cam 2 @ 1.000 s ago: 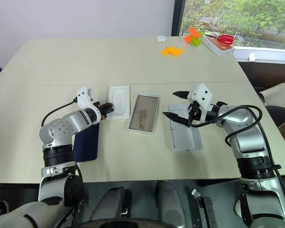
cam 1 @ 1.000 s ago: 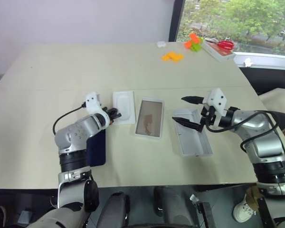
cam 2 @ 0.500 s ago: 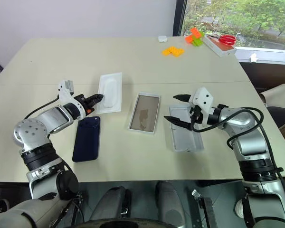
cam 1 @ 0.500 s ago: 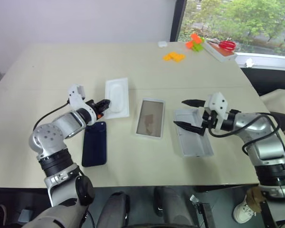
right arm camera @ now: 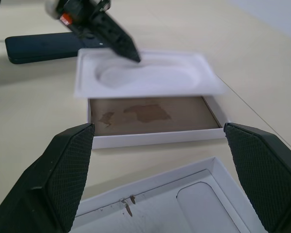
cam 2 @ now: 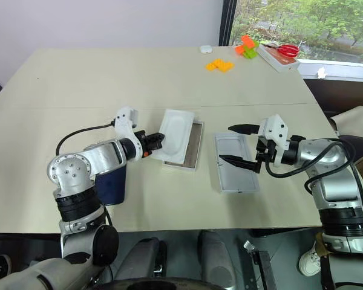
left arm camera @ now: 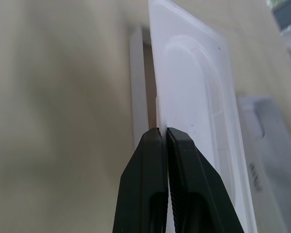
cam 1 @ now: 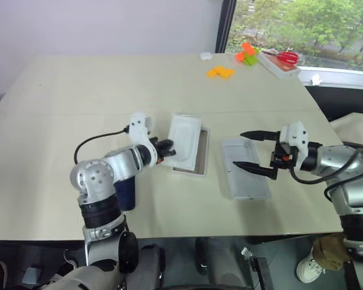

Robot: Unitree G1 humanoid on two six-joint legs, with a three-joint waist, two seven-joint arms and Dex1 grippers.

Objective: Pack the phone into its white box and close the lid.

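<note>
- Over the box (cam 2: 194, 147), the left gripper (cam 2: 157, 140) now holds the insert (cam 2: 176, 134) tilted, its far end raised, covering most of the brown floor of the tray.
- About a second ago that insert lay flat on the table (cam 2: 169, 78) to the left of the box, with the gripper at its edge; it has since been lifted and carried across.
- From the left wrist view, the two black fingers are pinched tight on the thin near rim of the insert, with nothing else between them.
- On the right side, the right gripper (cam 2: 225, 143) hangs over the lid (cam 2: 233, 178), jaws spread as wide as they were a second ago and holding nothing.
- That lid lies pale side up, just right of the box and apart from it, unmoved.
- Near the table's front edge, the phone (cam 2: 112, 184) sits where it was, now partly hidden behind the left arm and well clear of the box.
- To my eye, the insert is meant to go into the box first, so the real packing has not begun: phone out, lid off.
- Next it probably needs levelling and setting down square inside the rim; a tilted drop could leave it riding on the edge.
</note>
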